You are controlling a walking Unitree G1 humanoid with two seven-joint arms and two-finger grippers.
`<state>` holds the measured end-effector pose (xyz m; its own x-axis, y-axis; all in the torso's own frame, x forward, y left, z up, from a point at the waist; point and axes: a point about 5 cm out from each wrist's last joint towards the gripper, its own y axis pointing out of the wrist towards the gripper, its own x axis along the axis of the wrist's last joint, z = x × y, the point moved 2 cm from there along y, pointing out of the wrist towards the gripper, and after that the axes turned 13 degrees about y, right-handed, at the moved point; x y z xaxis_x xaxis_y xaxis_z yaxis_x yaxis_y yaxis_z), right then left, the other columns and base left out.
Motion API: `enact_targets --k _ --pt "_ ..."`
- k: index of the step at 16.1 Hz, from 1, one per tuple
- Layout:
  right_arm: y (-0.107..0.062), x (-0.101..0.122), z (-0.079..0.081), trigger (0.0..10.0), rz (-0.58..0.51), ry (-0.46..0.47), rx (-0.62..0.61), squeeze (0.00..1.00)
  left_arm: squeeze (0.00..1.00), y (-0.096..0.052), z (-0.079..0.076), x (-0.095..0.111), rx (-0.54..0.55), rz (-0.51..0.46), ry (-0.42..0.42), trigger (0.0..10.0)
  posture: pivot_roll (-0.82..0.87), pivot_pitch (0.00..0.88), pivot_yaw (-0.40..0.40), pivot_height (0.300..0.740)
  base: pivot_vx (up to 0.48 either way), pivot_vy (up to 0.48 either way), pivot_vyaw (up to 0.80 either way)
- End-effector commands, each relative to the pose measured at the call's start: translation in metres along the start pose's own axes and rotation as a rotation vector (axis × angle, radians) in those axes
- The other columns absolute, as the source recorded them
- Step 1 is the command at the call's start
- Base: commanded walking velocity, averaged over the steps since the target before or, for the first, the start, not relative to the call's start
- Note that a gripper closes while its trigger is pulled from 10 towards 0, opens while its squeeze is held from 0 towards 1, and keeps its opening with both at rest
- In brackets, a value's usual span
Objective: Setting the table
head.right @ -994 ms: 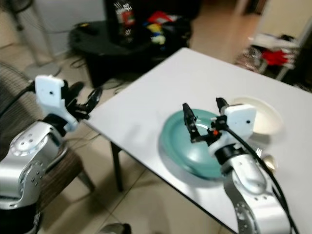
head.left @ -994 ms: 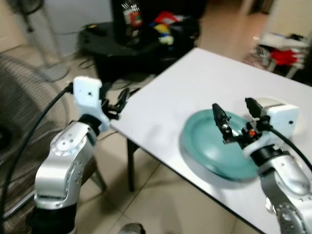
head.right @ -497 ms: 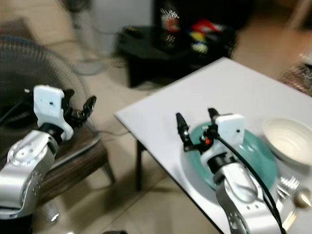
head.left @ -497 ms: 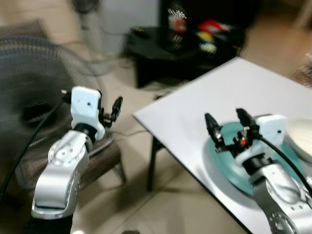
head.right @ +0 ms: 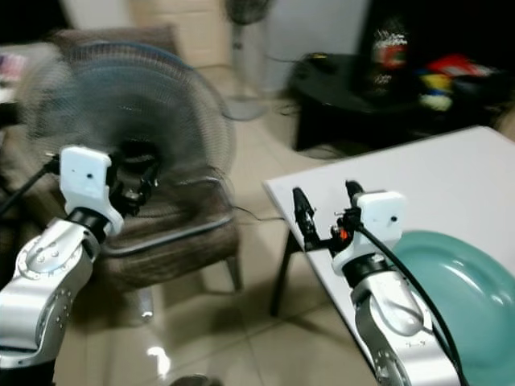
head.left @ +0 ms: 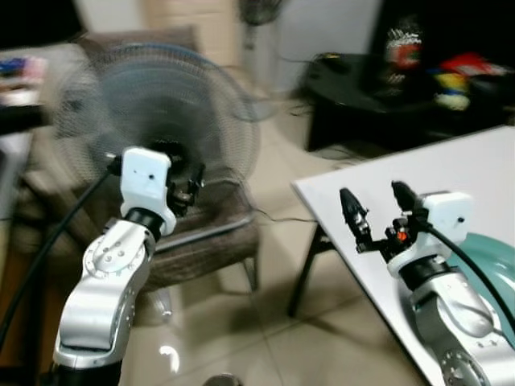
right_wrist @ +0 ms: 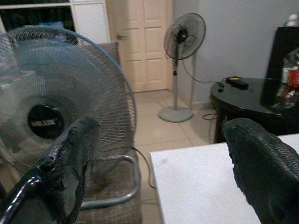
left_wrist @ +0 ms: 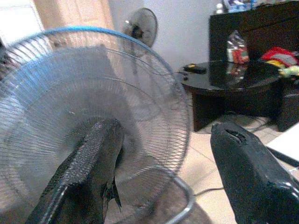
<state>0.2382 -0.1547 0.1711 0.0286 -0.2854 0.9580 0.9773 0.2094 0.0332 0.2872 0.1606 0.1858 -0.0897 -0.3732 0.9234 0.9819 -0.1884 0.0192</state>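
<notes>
right eye view: one teal plate (head.right: 463,297)

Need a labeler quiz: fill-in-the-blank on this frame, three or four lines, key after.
1. The right gripper hovers above the corner of the white ____.
2. The plate on the table is ____ in colour.
3. Both grippers have their fingers ____.
4. The left gripper is raised in front of a large ____ that sits on a chair.

Missing words: table; teal; open; fan
</notes>
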Motion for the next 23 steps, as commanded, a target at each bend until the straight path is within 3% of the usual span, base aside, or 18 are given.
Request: enact_targets --k 1,5,6,7,8,9,19,23 --pt "0.000 0.001 0.002 10.0 -0.001 0.017 0.013 0.71 0.00 0.000 0.004 0.001 0.017 0.002 0.014 10.0 0.06 0.000 -0.009 0.740 0.000 0.000 0.80" --pt "-0.002 -0.006 0.003 10.0 0.027 0.058 0.024 0.71 0.00 -0.001 0.002 -0.001 -0.007 0.022 0.007 10.0 0.06 0.000 -0.006 0.740 0.000 0.000 0.80" --pt "-0.003 -0.007 0.002 10.0 0.023 0.065 0.011 0.72 0.46 -0.001 0.001 -0.002 -0.015 0.028 -0.016 10.0 0.06 0.000 -0.006 0.740 0.000 0.000 0.80" --pt "-0.003 -0.007 0.001 10.0 0.019 0.069 0.006 0.74 1.00 -0.001 0.001 -0.002 -0.018 0.029 -0.026 10.0 0.06 0.000 -0.006 0.740 0.000 0.000 0.80" --pt "-0.003 -0.004 0.000 10.0 0.000 0.084 0.001 0.90 1.00 0.000 0.002 -0.001 -0.021 0.027 -0.020 10.0 0.06 0.000 -0.006 0.740 0.000 0.000 0.80" --pt "-0.003 -0.004 0.000 10.0 -0.002 0.086 0.004 1.00 1.00 0.001 0.003 0.000 -0.015 0.017 0.020 10.0 0.06 0.000 0.009 0.740 0.000 0.000 0.80" --pt "-0.004 -0.013 0.007 10.0 0.051 0.118 0.087 1.00 1.00 0.001 0.002 0.006 -0.030 -0.021 0.043 10.0 0.07 0.000 0.013 0.740 0.000 0.000 0.78" --pt "-0.002 -0.016 0.011 10.0 0.078 0.114 0.124 1.00 1.00 0.000 0.002 0.008 -0.037 -0.029 0.045 10.0 0.08 0.000 0.003 0.740 0.279 0.000 0.77"
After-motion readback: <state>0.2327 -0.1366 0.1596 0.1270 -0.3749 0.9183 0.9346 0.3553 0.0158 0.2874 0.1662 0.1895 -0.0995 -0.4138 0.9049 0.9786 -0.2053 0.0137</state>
